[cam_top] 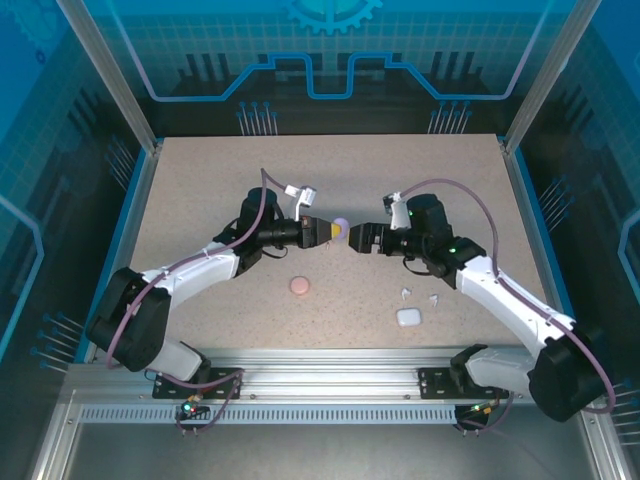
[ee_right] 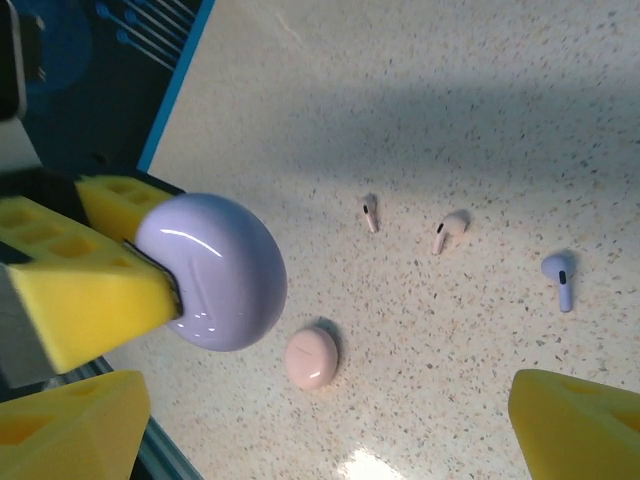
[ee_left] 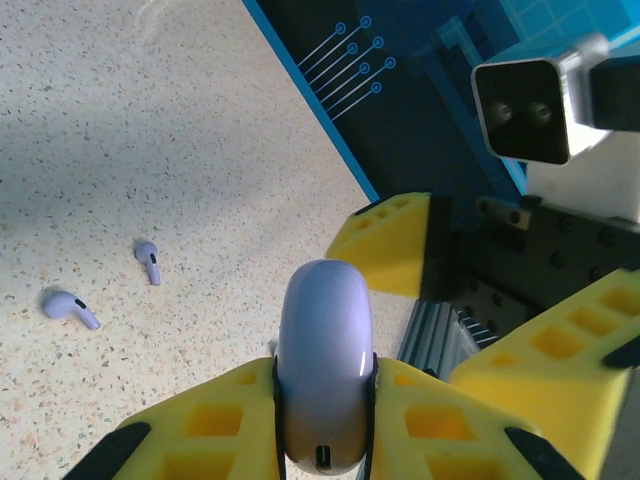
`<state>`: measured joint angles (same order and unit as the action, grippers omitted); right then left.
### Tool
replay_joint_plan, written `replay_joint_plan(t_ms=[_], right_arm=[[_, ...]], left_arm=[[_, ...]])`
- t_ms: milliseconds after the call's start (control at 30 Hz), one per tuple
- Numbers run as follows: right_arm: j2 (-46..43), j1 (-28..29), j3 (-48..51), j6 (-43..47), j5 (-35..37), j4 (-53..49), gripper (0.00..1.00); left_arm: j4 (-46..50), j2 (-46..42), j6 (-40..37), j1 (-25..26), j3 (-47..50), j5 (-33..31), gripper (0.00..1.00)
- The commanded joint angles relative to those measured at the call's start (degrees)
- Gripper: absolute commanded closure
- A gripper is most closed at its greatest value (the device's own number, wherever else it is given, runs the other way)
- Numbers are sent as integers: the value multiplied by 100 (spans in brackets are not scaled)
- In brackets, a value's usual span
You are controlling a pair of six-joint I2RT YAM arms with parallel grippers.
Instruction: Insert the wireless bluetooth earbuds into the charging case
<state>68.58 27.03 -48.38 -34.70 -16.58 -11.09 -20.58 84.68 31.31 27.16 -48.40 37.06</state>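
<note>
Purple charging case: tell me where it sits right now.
Top view: the purple charging case is mid-table, clamped in the left pincer, the open right pincer facing it from the right; the pink case lies nearer the arm bases.

No lettering, brand, label or number is reading anywhere. The far blue backdrop panel (cam_top: 200, 50) is showing a pale gear emblem (cam_top: 332, 12) and circuit-line graphics (cam_top: 300, 75), all wordless.
</note>
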Motion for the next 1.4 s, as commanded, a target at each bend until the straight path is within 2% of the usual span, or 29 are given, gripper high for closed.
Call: replay_joint_plan(t_ms=[0, 367, 667, 833, 1133, 1367], right_arm=[[159, 48, -170, 201, -27, 260, 7], [585, 17, -171, 86, 123, 451, 11], [614, -505, 126, -298, 102, 687, 15], [664, -505, 109, -345, 18, 617, 17], [-409, -416, 460, -542, -395, 895, 16], [-15, 13, -167, -494, -361, 863, 17]], left_arm=[[80, -188, -96, -18, -152, 197, 100], [14, -222, -60, -15, -130, 293, 100], [-91, -407, 28, -14, -56, 381, 100], [-97, -471, 33, -12, -38, 345, 100], [-122, -403, 51, -16, -21, 328, 100], [-144, -403, 76, -16, -3, 306, 100]])
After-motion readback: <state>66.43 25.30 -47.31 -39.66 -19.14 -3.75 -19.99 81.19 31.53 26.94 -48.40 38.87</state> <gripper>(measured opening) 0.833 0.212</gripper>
